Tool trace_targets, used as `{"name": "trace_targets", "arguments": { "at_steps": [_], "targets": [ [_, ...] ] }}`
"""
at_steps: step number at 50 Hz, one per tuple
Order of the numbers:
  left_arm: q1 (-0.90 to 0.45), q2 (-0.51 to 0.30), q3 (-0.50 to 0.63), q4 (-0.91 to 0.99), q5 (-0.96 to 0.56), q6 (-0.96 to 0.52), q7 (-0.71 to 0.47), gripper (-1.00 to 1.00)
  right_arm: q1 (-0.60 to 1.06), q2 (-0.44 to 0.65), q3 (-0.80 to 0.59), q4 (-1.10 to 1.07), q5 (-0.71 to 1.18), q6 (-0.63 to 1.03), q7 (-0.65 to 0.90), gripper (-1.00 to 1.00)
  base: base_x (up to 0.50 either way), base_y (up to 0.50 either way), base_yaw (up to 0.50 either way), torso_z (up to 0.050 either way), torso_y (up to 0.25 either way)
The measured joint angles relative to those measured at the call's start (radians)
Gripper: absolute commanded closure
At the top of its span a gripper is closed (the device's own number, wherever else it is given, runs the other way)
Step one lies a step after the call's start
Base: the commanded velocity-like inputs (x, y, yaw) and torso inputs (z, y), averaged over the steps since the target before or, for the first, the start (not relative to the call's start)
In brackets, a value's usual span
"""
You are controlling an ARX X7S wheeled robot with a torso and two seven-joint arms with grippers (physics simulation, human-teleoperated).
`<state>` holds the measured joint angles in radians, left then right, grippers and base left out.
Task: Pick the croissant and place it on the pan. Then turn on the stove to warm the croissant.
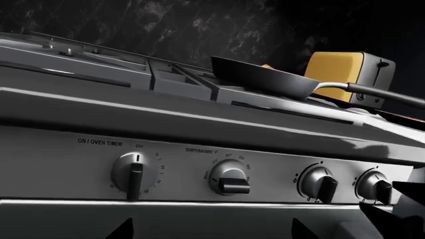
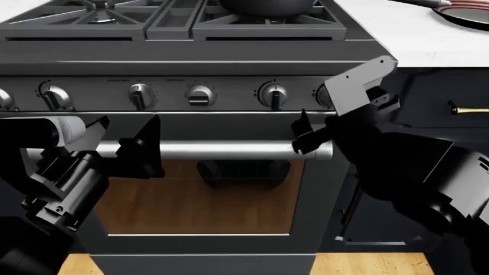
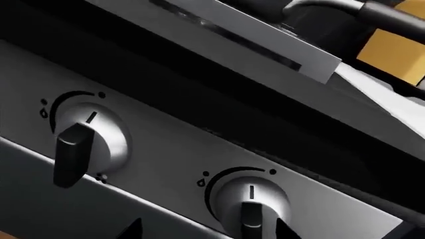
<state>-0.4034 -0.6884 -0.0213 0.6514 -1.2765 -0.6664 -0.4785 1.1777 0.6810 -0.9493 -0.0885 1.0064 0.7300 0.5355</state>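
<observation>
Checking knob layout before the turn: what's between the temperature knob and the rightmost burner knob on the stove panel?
One burner knob sits between the temperature knob and the rightmost knob on the stove; otherwise bare panel. Left wrist view shows it best.

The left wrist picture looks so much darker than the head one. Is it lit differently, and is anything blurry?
Left wrist view: dim, with bright streaks of glare along the stove edges; the pan is nearly a silhouette. Head view: evenly lit, white counter bright. Right wrist view: close-up, the knobs slightly soft, soft highlights on the steel.
</observation>
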Motion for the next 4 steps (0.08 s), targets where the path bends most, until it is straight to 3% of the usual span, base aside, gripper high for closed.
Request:
{"name": "trace_targets", "arguments": {
  "at_steps": [4],
  "targets": [
    [0.001,0.001,0.001,-0.001,0.000,0.001,0.001,-1.00,0.002,0.009,0.008,-0.025,0.009,0.005,0.020,-1.00,0.00,0.00,0.00,0.000,0.000]
  ]
}}
